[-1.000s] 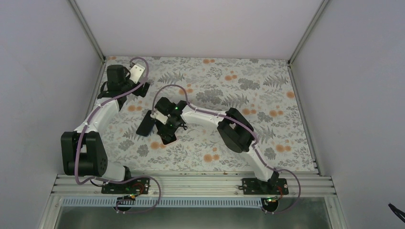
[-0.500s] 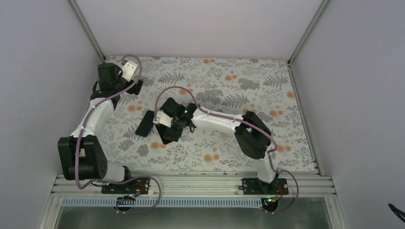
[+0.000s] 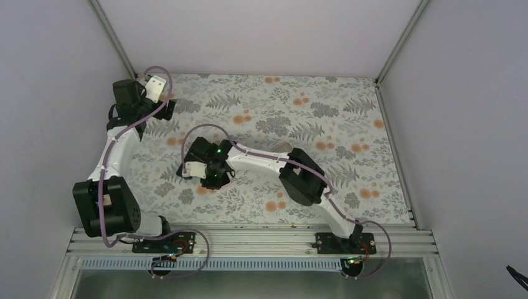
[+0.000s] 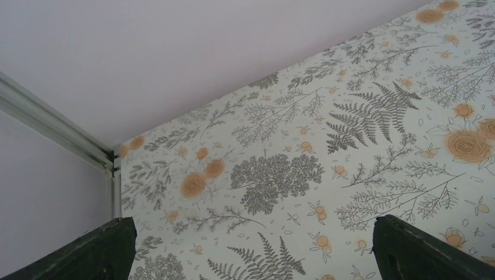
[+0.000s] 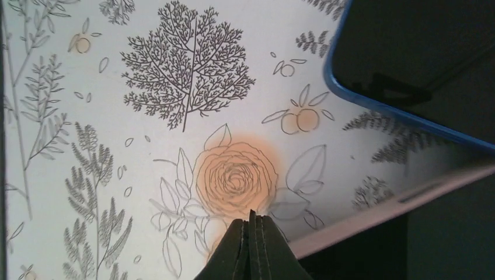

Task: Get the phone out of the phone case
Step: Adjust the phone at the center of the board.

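Note:
In the right wrist view two dark flat pieces lie at the right. One is glossy with a blue rim [image 5: 420,52]. The other has a pale pink edge [image 5: 432,233]. These are the phone and the phone case, and I cannot tell which is which. My right gripper [image 5: 252,220] is shut with nothing between its fingertips, low over an orange rose on the cloth, left of both pieces. From above, the right gripper [image 3: 210,179] covers them almost wholly. My left gripper [image 4: 257,256] is open and holds nothing, with its fingers [image 4: 111,251] wide apart near the back left corner.
A floral cloth [image 3: 324,124] covers the table. White walls close it in at the back and sides, with a metal post [image 4: 52,125] in the back left corner near the left gripper [image 3: 165,107]. The right arm's elbow [image 3: 299,177] stands mid-table.
The right gripper has gone from open to shut and moved left and nearer, over the two dark pieces. The left arm has swung further back and left toward the corner.

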You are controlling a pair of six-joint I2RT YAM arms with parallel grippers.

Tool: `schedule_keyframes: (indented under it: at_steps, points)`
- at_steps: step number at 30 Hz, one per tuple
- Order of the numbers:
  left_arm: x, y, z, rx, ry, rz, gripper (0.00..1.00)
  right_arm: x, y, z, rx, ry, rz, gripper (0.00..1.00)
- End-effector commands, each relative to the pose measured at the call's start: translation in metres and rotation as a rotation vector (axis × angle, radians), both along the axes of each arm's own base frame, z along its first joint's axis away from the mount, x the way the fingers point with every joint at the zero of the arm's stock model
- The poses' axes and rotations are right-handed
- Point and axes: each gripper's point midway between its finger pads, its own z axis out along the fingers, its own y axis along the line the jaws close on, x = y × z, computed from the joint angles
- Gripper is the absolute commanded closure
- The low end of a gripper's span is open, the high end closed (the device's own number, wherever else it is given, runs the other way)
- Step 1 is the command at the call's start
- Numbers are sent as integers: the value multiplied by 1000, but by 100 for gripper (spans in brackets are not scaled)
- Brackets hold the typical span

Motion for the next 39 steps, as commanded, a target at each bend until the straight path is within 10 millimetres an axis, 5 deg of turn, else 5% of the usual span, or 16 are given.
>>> schedule_keyframes:
  at_steps: [1,8,14,22,27,37,39]
  points:
    - [-3,6,-1,-36,-2,3,0,-7,18,-4,13,28,33,96]
    - [-6,18,-6,-57,-7,16,0,21,21,-29,-19,-92,-38,96]
    - [-8,22,-19,-75,12,17,0,66,17,-59,-86,-251,-141,96]
    - [-11,21,-33,-102,31,7,0,124,4,-70,-126,-355,-257,96]
    - [-10,20,-34,-106,36,-3,0,143,-21,-63,-143,-332,-290,96]
    - [-11,12,-41,-148,66,-40,0,136,-114,-59,-245,-220,-372,96]
    - [-11,11,-42,-151,71,-44,0,119,-128,-59,-263,-156,-352,96]
